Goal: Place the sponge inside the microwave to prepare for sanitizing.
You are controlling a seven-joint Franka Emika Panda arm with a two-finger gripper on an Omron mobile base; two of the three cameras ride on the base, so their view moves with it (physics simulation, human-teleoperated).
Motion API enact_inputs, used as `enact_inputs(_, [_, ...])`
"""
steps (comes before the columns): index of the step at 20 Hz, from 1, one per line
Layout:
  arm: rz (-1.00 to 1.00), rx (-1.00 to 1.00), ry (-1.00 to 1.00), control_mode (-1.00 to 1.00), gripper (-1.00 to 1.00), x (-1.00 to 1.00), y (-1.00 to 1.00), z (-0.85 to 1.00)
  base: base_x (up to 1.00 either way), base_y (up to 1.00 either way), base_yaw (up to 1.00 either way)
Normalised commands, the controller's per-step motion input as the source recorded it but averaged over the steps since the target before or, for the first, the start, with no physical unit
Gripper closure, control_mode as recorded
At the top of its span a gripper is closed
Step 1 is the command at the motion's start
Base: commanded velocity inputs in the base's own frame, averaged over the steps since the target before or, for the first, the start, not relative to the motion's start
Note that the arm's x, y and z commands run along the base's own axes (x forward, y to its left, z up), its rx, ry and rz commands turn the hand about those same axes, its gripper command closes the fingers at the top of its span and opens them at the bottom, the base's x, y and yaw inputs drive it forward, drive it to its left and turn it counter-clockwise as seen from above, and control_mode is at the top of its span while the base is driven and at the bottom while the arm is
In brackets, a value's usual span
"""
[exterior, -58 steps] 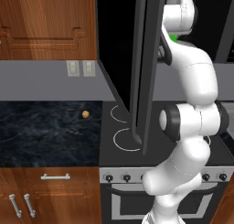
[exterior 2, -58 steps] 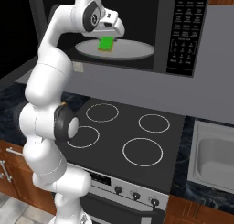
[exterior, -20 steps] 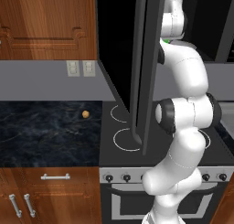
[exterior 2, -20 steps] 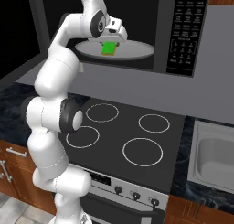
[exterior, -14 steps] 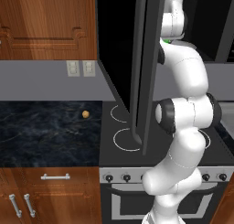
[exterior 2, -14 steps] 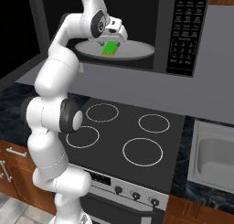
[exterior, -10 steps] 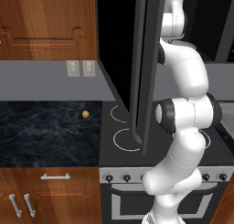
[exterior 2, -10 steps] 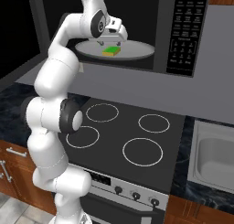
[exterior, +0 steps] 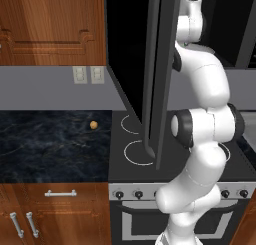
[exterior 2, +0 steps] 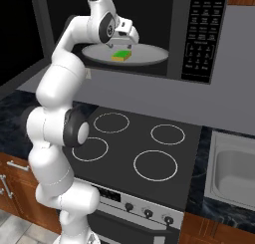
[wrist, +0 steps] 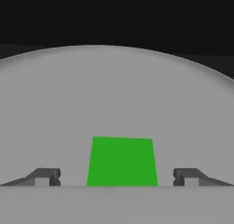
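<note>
Sponge (exterior 2: pixel 121 55) lies flat on the white round plate (exterior 2: pixel 149 56) inside the microwave (exterior 2: pixel 199 34), green side up with its yellow layer showing along the near edge. You can see your gripper (exterior 2: pixel 124 43) hanging just above it in the right base view, reaching in through the open front. In the hand view the sponge (wrist: pixel 121 161) sits between the two fingertips (wrist: pixel 45 177), each well clear of its sides, so your jaws are spread wide and pinch nothing. The plate (wrist: pixel 114 95) lies pale grey under the sponge, with the dark cavity behind it. From the left base view the microwave door (exterior: pixel 159 79) stands swung out, edge-on in front of the arm. Below you is the black stovetop (exterior 2: pixel 144 148) with its white burner rings, and a small tan ball (exterior: pixel 93 124) rests on the dark counter (exterior: pixel 50 149) to its left
</note>
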Motion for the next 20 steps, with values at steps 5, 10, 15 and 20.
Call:
enact_inputs(5, [0.0, 0.0, -0.1, -1.0, -1.0, -0.04, 0.0, 0.0, 0.0, 0.0, 0.0])
enact_inputs(10, [0.0, 0.0, -0.12, -1.0, -1.0, -0.22, 0.0, 0.0, 0.0, 0.0, 0.0])
enact_inputs(15, [0.0, 0.0, -0.04, -1.0, -1.0, -0.43, 0.0, 0.03, 0.0, 0.0, 0.0])
enact_inputs(20, [0.0, 0.0, 0.0, -1.0, -1.0, -0.51, 0.0, 0.09, 0.0, 0.0, 0.0])
